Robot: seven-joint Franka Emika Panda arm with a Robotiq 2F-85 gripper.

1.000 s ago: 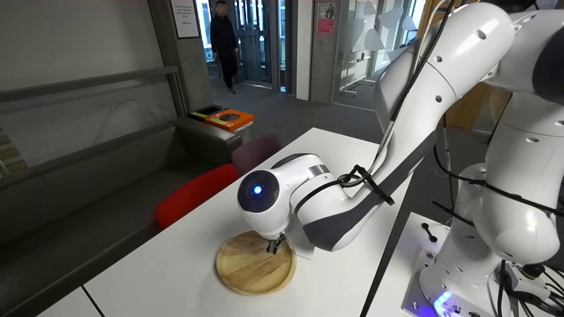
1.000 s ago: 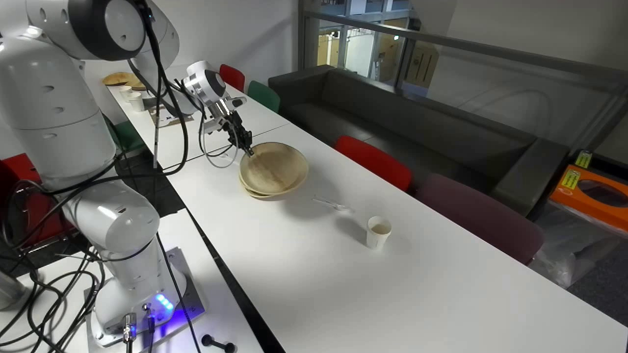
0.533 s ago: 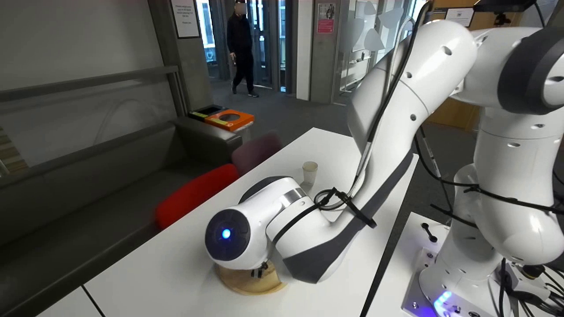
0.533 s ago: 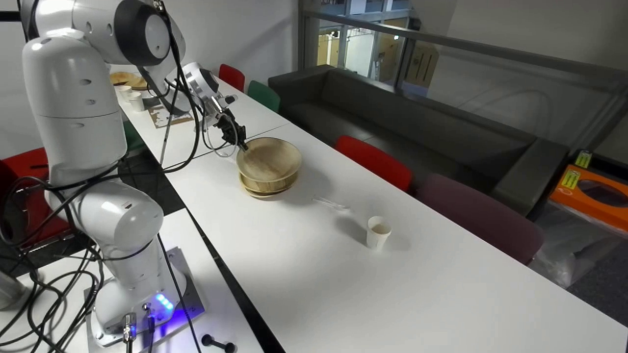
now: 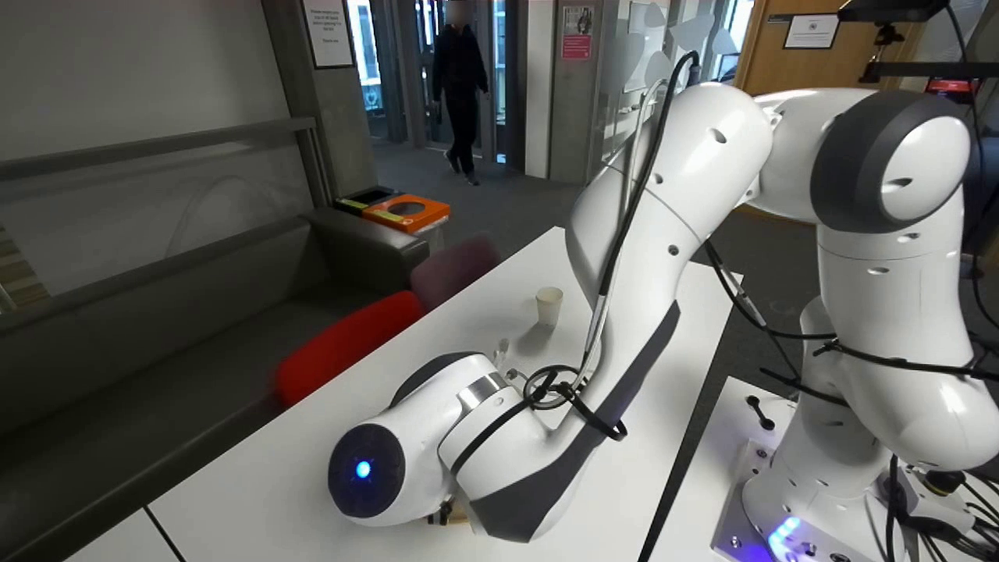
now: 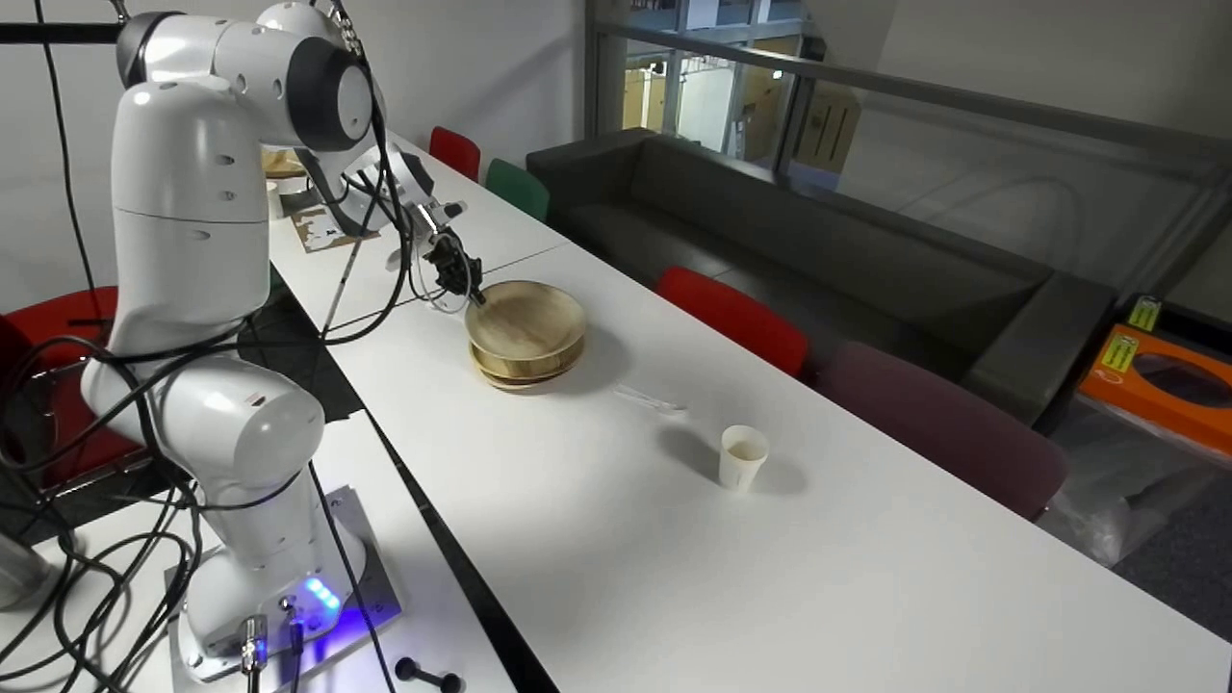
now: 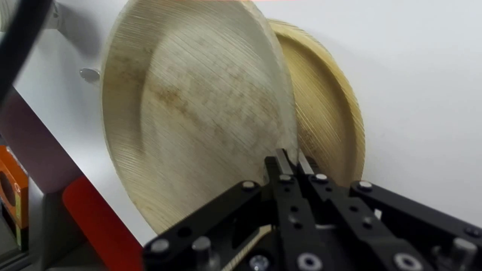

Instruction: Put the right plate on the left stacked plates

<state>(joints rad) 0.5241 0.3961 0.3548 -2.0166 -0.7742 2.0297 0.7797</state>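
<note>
The deep wooden plate (image 7: 211, 101) is pinched by its rim in the tool (image 7: 294, 161), over the stacked wooden plates (image 7: 327, 101).

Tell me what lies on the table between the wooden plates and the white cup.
Translucent cutlery lies between the wooden plates and the white cup, as an exterior view shows; how many pieces, I cannot tell.

No text is legible on the yellow label (image 6: 1119, 352) of the orange bin (image 6: 1145, 397) or, in an exterior view, the notice (image 5: 328, 33) left of the bin, the poster (image 5: 577, 33) and framed sign (image 5: 812, 31) right of it.
</note>
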